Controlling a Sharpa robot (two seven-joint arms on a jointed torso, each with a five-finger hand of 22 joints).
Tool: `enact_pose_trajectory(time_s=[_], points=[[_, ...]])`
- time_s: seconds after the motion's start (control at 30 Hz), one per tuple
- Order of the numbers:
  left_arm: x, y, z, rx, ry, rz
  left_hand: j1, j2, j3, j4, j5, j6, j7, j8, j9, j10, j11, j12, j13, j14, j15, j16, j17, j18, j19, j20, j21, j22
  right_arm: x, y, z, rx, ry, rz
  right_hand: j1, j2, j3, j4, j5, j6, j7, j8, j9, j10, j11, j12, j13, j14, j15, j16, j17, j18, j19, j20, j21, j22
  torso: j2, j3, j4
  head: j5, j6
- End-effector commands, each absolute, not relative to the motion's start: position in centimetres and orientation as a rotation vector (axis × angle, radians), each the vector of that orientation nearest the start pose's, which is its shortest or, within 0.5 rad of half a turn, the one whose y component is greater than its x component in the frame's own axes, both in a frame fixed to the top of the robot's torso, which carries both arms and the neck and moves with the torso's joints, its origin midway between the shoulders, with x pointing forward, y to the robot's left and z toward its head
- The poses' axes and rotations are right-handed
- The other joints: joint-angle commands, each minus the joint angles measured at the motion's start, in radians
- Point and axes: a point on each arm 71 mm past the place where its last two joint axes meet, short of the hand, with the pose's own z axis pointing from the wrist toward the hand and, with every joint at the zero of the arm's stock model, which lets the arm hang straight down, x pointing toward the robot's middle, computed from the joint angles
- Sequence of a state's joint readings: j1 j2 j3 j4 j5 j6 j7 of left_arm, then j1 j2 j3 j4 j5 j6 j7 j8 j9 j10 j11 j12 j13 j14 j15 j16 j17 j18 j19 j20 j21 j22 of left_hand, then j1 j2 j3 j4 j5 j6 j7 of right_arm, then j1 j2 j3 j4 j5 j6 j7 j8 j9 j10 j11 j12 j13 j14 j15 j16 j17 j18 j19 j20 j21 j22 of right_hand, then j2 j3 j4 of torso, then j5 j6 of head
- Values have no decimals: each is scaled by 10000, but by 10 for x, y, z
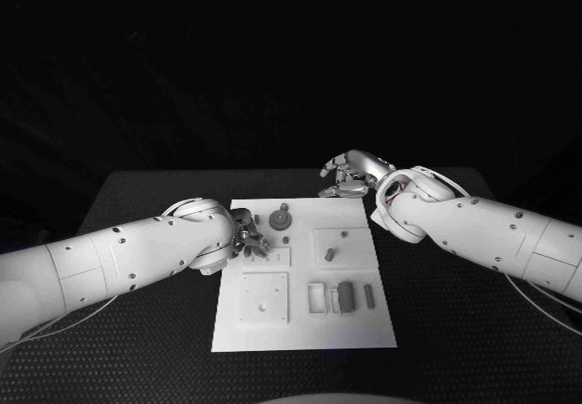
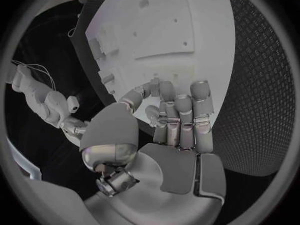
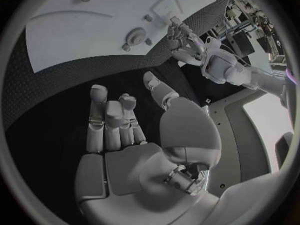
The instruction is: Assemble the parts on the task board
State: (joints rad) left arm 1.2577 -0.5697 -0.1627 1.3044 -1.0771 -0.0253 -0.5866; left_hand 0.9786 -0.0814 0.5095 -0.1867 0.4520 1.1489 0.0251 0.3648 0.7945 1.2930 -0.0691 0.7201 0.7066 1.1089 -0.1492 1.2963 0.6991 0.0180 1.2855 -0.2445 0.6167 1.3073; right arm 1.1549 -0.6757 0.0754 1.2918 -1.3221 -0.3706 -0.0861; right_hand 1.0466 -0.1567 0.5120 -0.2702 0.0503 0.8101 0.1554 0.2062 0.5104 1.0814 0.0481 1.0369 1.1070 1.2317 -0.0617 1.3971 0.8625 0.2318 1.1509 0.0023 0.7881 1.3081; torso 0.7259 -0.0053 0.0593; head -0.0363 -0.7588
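Two hands: left hand (image 1: 246, 238) hovers over the task board (image 1: 304, 337), a small part pinched between thumb and finger; right hand (image 1: 351, 174) empty beyond it, over the bench (image 1: 449, 320).
Parts (image 1: 347, 296): just beside left hand, small, rigid, likely light; pinch their sides.

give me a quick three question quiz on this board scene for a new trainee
1. True or false: the right hand hovers over the middle of the task board.
2. Which hand is at the board's edge, near the round part? A) left hand B) right hand C) neither
3. Fill in: the right hand holds ____.

Key: 1 false, it is beyond the board's far right corner, over the black table. 2 A. 3 nothing, as far as the wrist views show; fingers are loosely spread.
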Motion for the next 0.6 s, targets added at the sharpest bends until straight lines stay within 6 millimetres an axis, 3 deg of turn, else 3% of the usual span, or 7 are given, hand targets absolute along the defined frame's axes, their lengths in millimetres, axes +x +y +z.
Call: enact_pose_trajectory(time_s=[0.03,0.6], points=[[510,148,-244,-2182,22226,-3211,225,124,968,-896,31,162,10,55,34,-12,-77,48,-7,134,-246,52,-12,266,171,-206,31,215,534,-187,-180,832,15977,6979,-115,15,8,69,-16,-4,72,30,-10,-91,-4,54,-12,-82,-9,-56,-12,300,17,-87,-39,157,5,-7,-8,-15,9],[510,141,-247,-1945,22304,-3239,219,124,969,-885,35,161,9,55,32,-14,-78,54,-9,135,-249,56,-20,266,174,-210,36,211,533,-187,-180,838,15906,7013,-120,30,11,76,-16,-3,72,32,-10,-93,-4,63,-20,-80,-9,-54,-14,300,21,-87,-39,157,1,-10,-6,-22,-15]])
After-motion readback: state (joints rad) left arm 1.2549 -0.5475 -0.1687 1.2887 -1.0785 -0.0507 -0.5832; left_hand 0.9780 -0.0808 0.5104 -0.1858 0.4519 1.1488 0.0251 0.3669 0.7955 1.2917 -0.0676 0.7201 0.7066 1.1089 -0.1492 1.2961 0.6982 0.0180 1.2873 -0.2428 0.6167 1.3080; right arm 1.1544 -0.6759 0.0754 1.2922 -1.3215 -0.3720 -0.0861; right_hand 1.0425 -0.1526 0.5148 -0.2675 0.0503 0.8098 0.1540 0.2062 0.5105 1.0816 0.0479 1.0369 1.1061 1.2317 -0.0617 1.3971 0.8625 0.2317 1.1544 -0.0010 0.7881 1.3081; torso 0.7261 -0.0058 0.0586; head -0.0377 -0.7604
